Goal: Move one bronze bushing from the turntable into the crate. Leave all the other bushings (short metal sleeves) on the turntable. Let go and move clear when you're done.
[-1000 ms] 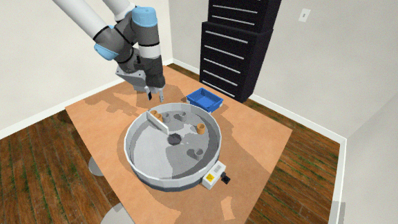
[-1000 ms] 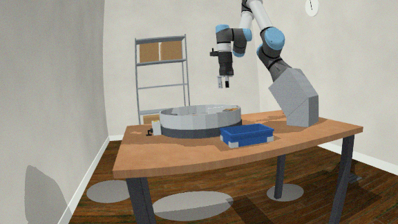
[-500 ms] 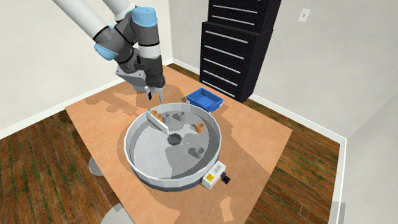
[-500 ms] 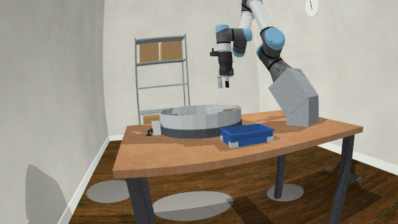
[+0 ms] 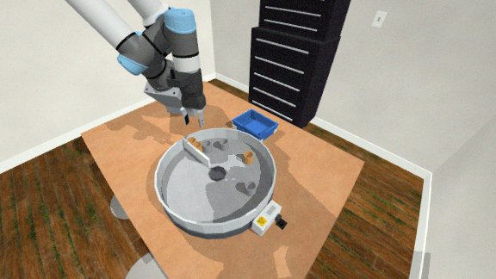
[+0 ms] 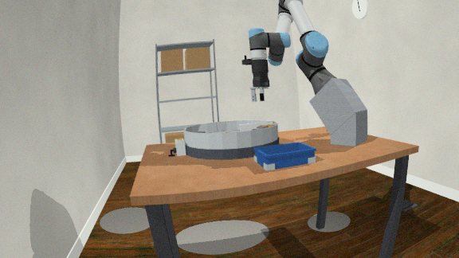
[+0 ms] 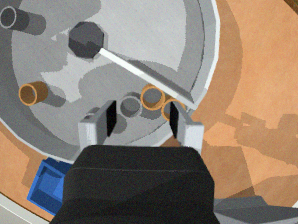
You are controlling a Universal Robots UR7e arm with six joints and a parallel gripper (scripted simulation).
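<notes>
The grey turntable [image 5: 169, 194] [image 6: 223, 139] [image 7: 153, 16] holds several bushings. Two bronze bushings [image 5: 194, 144] [image 7: 153, 98] stand close together against a white divider bar [image 5: 197, 152] [image 7: 147, 72] at the far rim. A third bronze bushing [image 5: 248, 157] [image 7: 29, 94] stands alone near the right rim. Grey bushings [image 5: 207, 145] [image 5: 250, 187] [image 7: 129, 106] stand among them. My gripper [image 5: 194, 121] [image 6: 257, 95] [image 7: 143, 112] is open and empty. It hangs well above the far rim, over the pair of bronze bushings. The blue crate [image 5: 255, 124] [image 6: 284, 154] [image 7: 47, 185] stands beside the turntable.
A dark hub [image 5: 217, 173] [image 7: 87, 38] sits at the turntable's middle. A white control box [image 5: 267, 219] is fixed to its base. A black drawer cabinet [image 5: 293, 60] stands behind the table. The arm's grey pedestal [image 6: 343, 115] stands on the table.
</notes>
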